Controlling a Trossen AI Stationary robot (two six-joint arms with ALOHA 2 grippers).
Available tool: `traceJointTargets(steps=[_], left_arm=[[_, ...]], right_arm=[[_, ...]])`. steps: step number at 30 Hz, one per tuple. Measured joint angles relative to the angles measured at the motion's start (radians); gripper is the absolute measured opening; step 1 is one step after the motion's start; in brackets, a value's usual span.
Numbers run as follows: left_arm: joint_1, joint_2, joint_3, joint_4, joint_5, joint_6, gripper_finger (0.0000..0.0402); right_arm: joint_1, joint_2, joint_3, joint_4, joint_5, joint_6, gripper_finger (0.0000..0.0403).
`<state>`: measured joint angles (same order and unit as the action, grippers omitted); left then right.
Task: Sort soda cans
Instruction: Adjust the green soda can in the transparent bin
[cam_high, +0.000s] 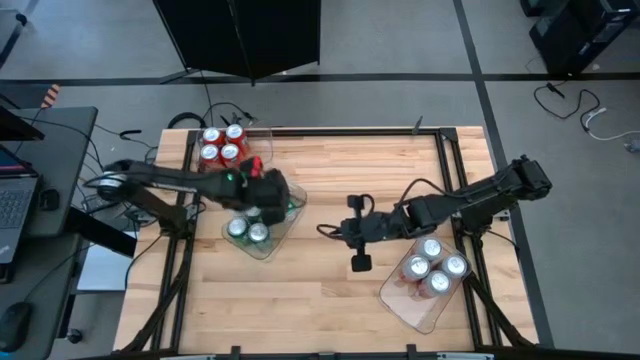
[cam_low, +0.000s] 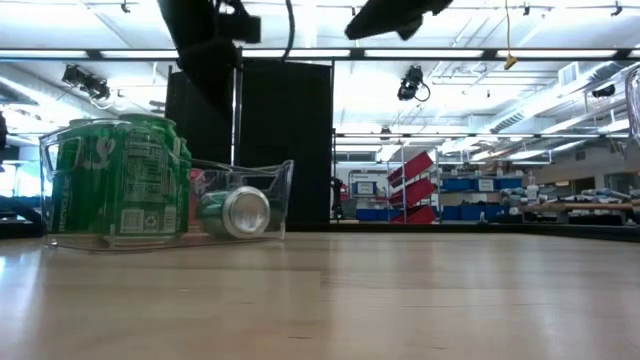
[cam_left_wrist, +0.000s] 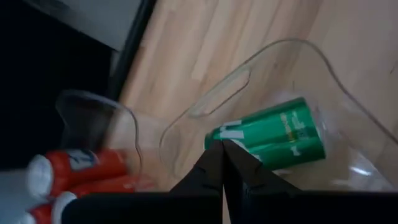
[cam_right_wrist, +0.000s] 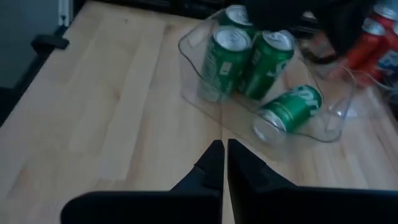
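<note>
One green can (cam_right_wrist: 287, 112) is lying tipped over in the clear tray (cam_right_wrist: 339, 121), long axis flat along the counter (cam_high: 330, 290). Left gripper (cam_left_wrist: 224, 163) is hovering right above it, jaws pinched together, holding nothing. Right gripper (cam_right_wrist: 224, 163), also closed and empty, is sitting farther off.

Wooden table (cam_high: 320, 290): three clear trays (cam_high: 425, 305) holding cans (cam_high: 431, 249).

Even, bright overhead light fills the room; in the low view long ceiling strip lights (cam_low: 300, 53) glow at 12 o'clock, and the pale wooden table (cam_low: 400, 300) blurs toward 6 o'clock. The left wrist view is soft, its clear plastic rectangular tray (cam_left_wrist: 323, 68) showing faint glare
</note>
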<state>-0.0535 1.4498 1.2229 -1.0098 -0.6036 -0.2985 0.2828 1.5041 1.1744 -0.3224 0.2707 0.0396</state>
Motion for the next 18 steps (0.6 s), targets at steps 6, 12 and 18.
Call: traceJointTargets(steps=[6, 12, 18], left_arm=[[0.139, 0.001, -0.018, -0.020, 0.134, 0.036, 0.0001], [0.209, 0.096, -0.018, -0.021, 0.177, 0.091, 0.0001], [0.202, 0.172, -0.018, -0.001, 0.247, 0.112, 0.0000]], right_arm=[[-0.069, 0.018, 0.000, 0.066, -0.037, -0.044, 0.0001], [-0.126, 0.020, 0.000, 0.097, -0.081, -0.044, 0.0000], [-0.126, 0.020, 0.000, 0.078, -0.089, -0.049, 0.0000]])
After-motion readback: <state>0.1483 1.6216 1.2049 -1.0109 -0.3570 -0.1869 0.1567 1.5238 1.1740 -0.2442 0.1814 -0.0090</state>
